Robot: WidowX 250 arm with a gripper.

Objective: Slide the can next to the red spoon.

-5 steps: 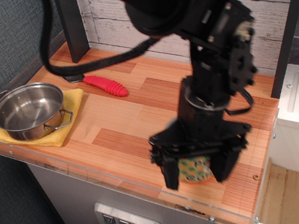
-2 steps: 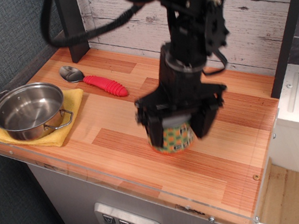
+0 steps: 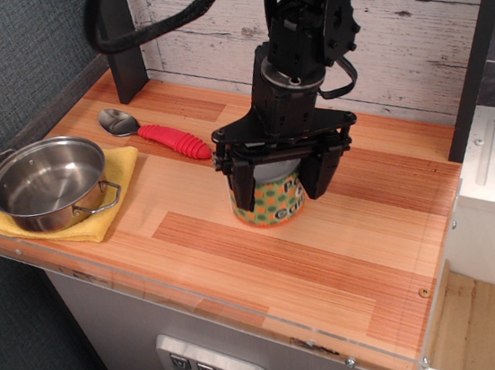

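Here the hand (image 3: 279, 181) stands upright over the can (image 3: 270, 200), one finger (image 3: 244, 184) pressed on its left side and the other on its right, so it looks clamped on the can, which rests on the wooden surface (image 3: 200, 236) near the middle. The red spoon (image 3: 155, 134) lies to the far left, close beside the can, its silver bowl pointing left and its ribbed handle toward the can.

The chief risk, as I judge it, is overshoot: a push carried too far would knock the handle and spin the spoon away. The finger on the spoon's side is close to the spoon, so it would reach the handle before the can does. Pressing down hard could make the can catch and tip. The steel pot (image 3: 48, 182) on its yellow cloth (image 3: 112, 188) sits at the near left, just beside the spoon, and a drift toward the near side could bump it.
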